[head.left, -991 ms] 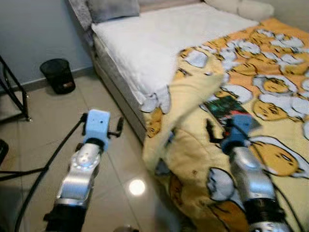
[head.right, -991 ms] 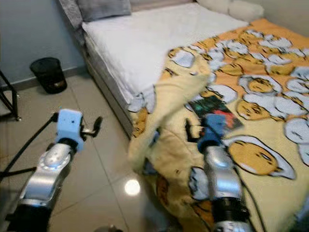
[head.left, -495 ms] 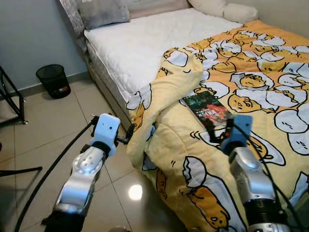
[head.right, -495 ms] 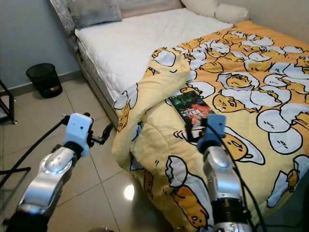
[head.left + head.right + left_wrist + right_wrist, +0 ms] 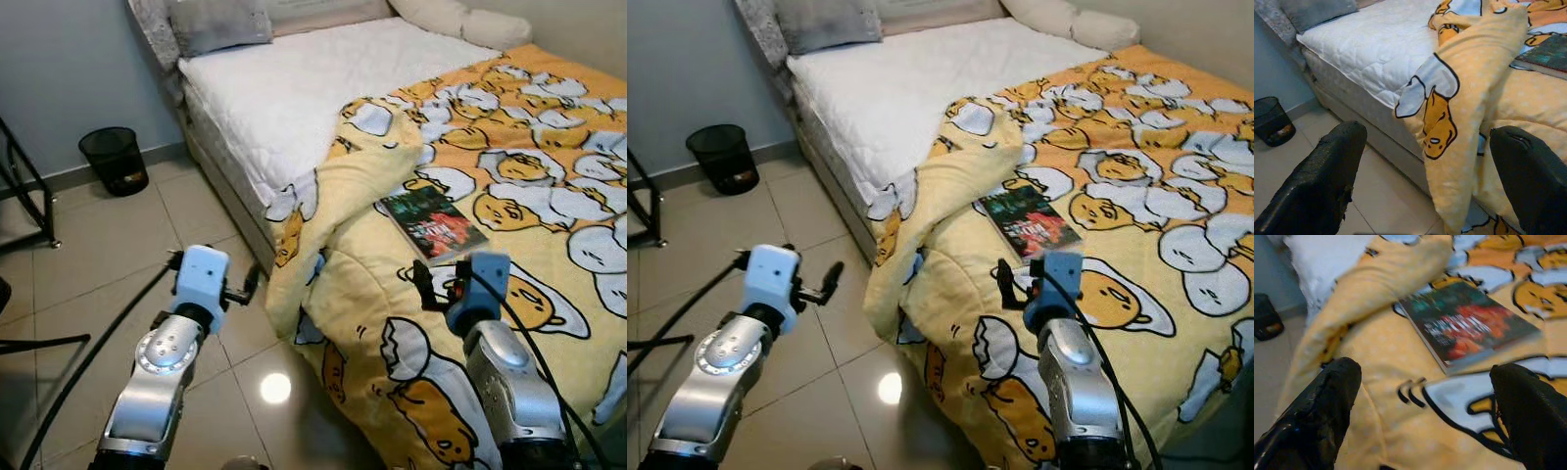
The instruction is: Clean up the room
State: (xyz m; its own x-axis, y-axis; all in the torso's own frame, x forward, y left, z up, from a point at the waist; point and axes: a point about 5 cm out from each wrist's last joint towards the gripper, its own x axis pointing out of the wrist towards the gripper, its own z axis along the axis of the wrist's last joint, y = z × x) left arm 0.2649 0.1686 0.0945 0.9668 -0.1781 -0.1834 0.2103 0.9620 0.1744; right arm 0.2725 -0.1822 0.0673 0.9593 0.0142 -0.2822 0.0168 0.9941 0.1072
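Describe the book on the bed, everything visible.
The book is a thin softcover with a dark green cover, red and orange artwork and pale lettering too blurred to read. It is closed, lying flat, cover up, on the yellow egg-print blanket, just beside the blanket's folded-back edge. Its pale page edges show along the near side. Only the blanket touches it. The right hand, fingers apart, is just short of it, not touching.

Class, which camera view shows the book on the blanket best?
The right wrist view: the book looms large between the open right gripper fingers, though blurred. Both eye views show it smaller; the left wrist view catches just a corner.
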